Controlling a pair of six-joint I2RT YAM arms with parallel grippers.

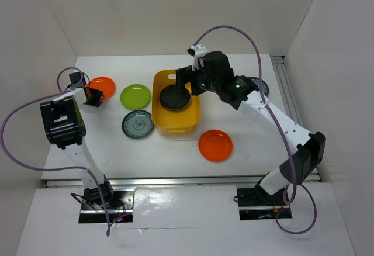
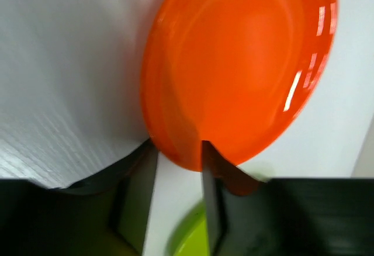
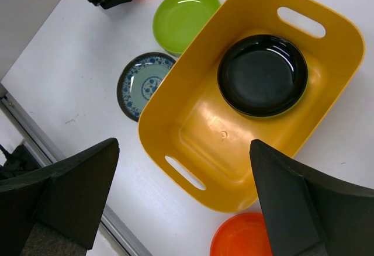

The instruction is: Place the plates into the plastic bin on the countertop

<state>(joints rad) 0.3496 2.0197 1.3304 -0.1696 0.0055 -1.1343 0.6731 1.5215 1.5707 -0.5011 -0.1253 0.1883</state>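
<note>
**Inspector:** Where is the bin?

**Surveyor:** The plastic bin (image 1: 175, 130) stands mid-countertop (image 1: 163, 158). One black plate (image 3: 263, 75) lies flat inside it, in the far half.

**Inspector:** What about the right gripper?

**Surveyor:** The right gripper (image 3: 184, 145) hangs above the bin, fingers wide apart, holding nothing.

**Inspector:** And the left gripper?

**Surveyor:** The left gripper (image 1: 96, 96) is at the far left. Its fingers (image 2: 213, 174) straddle the rim of the far orange plate (image 2: 245, 63). Both appear to touch the rim, but I cannot tell whether they are clamped on it.

**Inspector:** Which plates are outside the bin?

**Surveyor:**
- The lime green plate (image 1: 135, 96) lies between the far orange plate and the bin.
- The patterned plate (image 1: 138, 124) lies nearer, just beside the bin's left wall.
- The near orange plate (image 1: 215, 145) lies off the bin's near right corner, apart from it.
- A second patterned plate (image 1: 262, 84) shows partly behind the right arm.
</note>
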